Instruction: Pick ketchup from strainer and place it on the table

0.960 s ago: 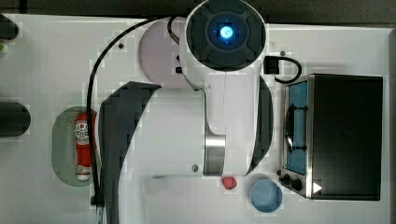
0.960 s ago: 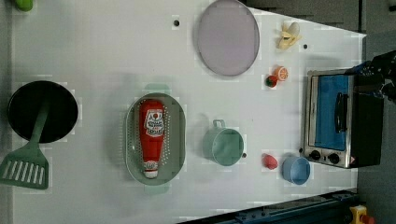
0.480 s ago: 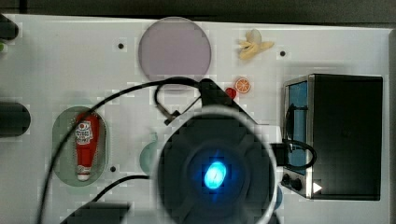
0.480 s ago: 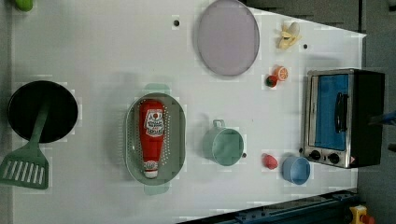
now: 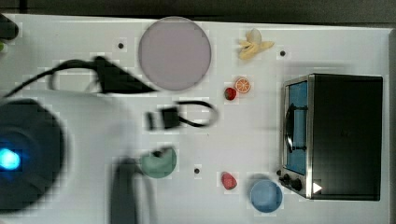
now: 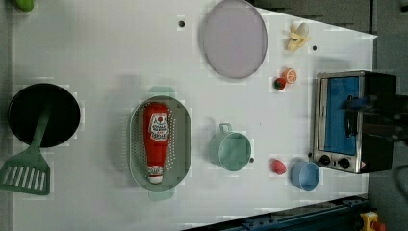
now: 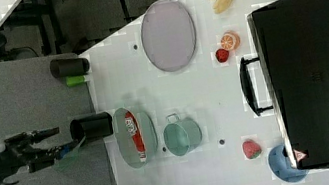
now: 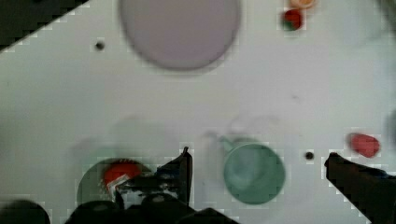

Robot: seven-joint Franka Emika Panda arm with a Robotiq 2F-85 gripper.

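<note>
I see the claw (image 8: 257, 161) spread wide, holding nothing, above the desk (image 6: 106, 53); ketchup (image 6: 156, 139) lies in the strainer (image 6: 183, 144), left view's left of the mug (image 6: 233, 150).

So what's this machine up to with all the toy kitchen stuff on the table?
A robot arm is going for the green mug; the ketchup bottle lies flat in the pale green strainer, cap toward the left view's bottom. Nothing is held yet: its pincer hangs open above the table, with the green mug between its fingers in the wrist view. The bottle is untouched and is meant to end up on the bare tabletop.
</note>
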